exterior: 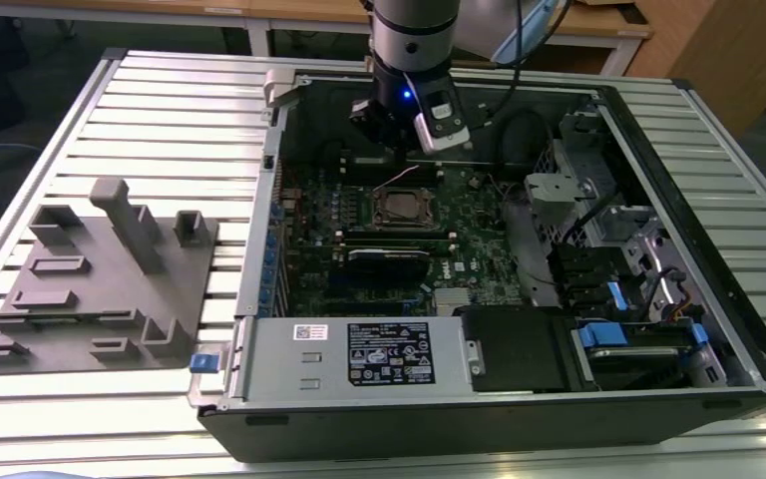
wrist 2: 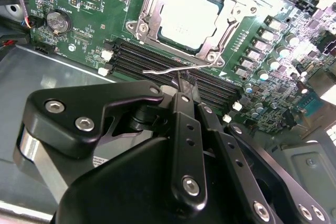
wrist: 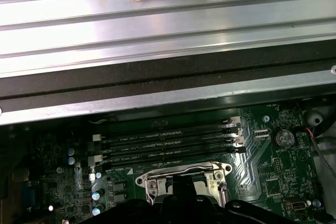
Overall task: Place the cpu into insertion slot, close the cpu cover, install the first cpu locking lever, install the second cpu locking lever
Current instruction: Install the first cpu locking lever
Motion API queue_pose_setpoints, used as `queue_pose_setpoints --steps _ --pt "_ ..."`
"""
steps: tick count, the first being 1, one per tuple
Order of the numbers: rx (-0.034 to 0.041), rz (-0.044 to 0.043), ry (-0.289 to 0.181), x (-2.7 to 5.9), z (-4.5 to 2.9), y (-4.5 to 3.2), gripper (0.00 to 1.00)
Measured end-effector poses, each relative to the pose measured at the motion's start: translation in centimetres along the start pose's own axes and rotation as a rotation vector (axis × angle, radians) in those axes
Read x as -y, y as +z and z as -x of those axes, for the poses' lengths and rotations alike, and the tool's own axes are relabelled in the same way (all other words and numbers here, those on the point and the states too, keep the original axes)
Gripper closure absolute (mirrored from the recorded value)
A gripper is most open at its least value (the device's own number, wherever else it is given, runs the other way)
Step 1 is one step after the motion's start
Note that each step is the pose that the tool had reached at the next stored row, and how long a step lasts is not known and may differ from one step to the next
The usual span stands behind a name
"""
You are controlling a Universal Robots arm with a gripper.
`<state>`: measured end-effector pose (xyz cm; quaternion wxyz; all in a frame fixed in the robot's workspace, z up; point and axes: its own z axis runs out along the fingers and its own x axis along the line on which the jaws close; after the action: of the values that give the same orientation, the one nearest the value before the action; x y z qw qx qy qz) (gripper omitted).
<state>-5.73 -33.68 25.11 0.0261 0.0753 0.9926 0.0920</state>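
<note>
The cpu (wrist 2: 190, 19) is being seen seated in the insertion slot (exterior: 403, 208), under the closed cpu cover (wrist 2: 149, 11). The tool (wrist 2: 182, 80) is being held with fingers drawn together, apparently empty, its tip at an unlatched wire lever (wrist 2: 157, 70). If pressed off-centre, the lever could be let slip and spring back, and the memory slots (wrist 2: 134, 59) scraped. The power supply label's (exterior: 386, 351) print is not being made out.

Overhead light: the ribbed silver metal surface (exterior: 77, 419) glares white along its near edge in the exterior view and is blown out in the first wrist view. The open black computer case (exterior: 490, 434) is shadowed inside, with the green circuit board (wrist: 273, 177) dim. The second wrist view is brighter, with sheen on the silver-grey square cpu (wrist 2: 191, 17) and the black gripper (wrist 2: 185, 83) dark.
</note>
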Motion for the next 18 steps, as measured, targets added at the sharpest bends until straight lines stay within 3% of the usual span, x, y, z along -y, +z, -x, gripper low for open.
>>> queue_pose_setpoints --steps 11,14,18 --pt "0.0 0.0003 0.0 -0.01 0.0 0.0 0.9" --pt "-0.0018 0.0128 0.001 -0.01 0.0 0.0 0.9" --pt "-0.0031 0.0212 0.001 0.01 0.0 0.07 0.9"
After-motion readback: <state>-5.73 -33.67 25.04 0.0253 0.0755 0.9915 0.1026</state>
